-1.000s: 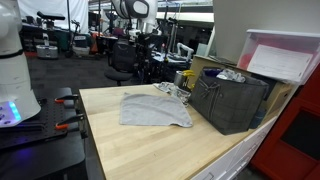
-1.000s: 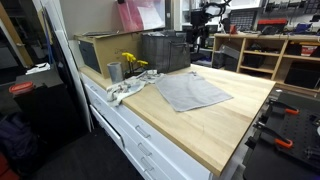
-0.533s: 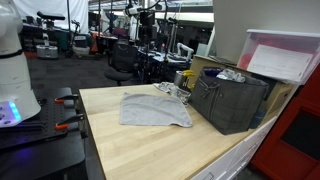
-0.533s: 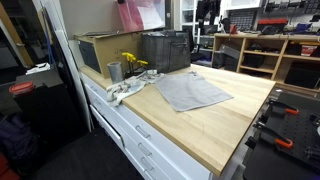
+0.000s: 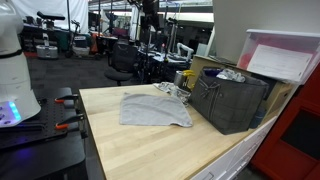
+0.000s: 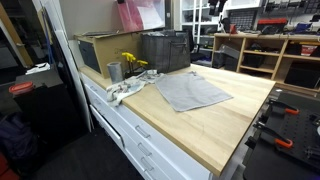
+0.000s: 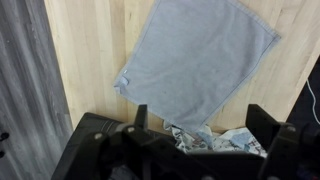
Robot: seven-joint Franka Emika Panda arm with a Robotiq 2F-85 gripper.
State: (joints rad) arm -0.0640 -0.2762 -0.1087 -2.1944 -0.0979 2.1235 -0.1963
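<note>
My gripper [image 7: 201,110] is open and empty, high above the wooden table [image 7: 95,50]. In the wrist view its two dark fingers frame a grey cloth [image 7: 195,55] that lies flat on the table. A crumpled patterned cloth [image 7: 225,138] lies beside a dark basket [image 7: 110,140]. In both exterior views the grey cloth [image 5: 155,109] [image 6: 193,91] lies mid-table with the basket [image 5: 230,100] [image 6: 165,50] beside it. The gripper [image 5: 150,8] shows only at the top edge of an exterior view.
A metal cup [image 6: 114,71] and yellow flowers [image 6: 131,62] stand by the patterned cloth [image 6: 128,88]. A pink and white bin [image 5: 283,55] sits behind the basket. Drawers [image 6: 135,130] run under the table front. Lab benches fill the background.
The arm has risen: it showed above the table's far side a second ago and now sits almost out of the top of the exterior views. The cloths and basket have not moved.
</note>
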